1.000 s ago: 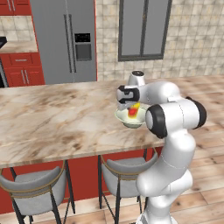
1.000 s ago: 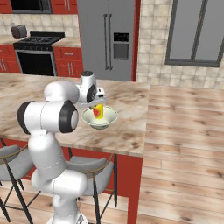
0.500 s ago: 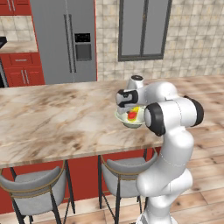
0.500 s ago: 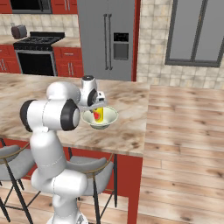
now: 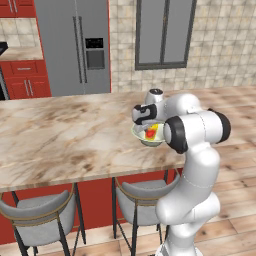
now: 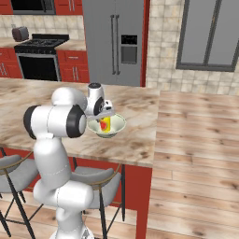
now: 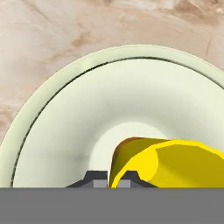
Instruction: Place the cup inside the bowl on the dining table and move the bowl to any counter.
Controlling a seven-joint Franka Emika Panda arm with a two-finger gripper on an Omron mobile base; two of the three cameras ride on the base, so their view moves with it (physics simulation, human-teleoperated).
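On the dining table (image 5: pixel 65 137) we see the bowl (image 6: pixel 116 123) near the edge, with the cup (image 7: pixel 175 162) lying inside it. Our gripper (image 7: pixel 107 180) sits directly above, jaws closed tight on the cup's wall.

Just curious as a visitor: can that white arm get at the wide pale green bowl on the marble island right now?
Probably yes. The gripper hangs right over the pale green bowl, jaws shut on the yellow cup lying inside, and nothing stands between them.

Yellow red-marked cup (image 7: pixel 170 164), pale green bowl (image 7: pixel 65 131), beige-brown veined dining table (image 5: pixel 65 140).
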